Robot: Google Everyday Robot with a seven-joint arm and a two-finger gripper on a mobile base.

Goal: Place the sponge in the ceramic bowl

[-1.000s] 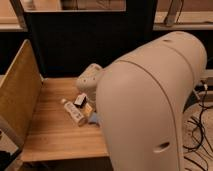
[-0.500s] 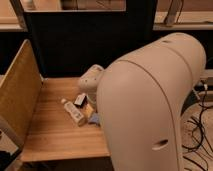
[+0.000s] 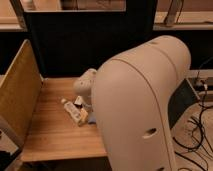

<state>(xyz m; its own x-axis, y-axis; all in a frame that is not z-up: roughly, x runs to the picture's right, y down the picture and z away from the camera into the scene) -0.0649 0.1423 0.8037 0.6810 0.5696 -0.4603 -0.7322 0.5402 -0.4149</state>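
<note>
A small light-blue sponge peeks out on the wooden table, right against the edge of my big white arm shell. The ceramic bowl is out of view, possibly behind the arm. My gripper is mostly hidden; only a rounded pale wrist part shows, hanging just above and behind the sponge and the items beside it.
A white tube-shaped bottle lies on the table left of the sponge, with a small white-and-black box behind it. A tan wooden wall bounds the table's left side. A dark panel stands behind. Cables lie on the floor at right.
</note>
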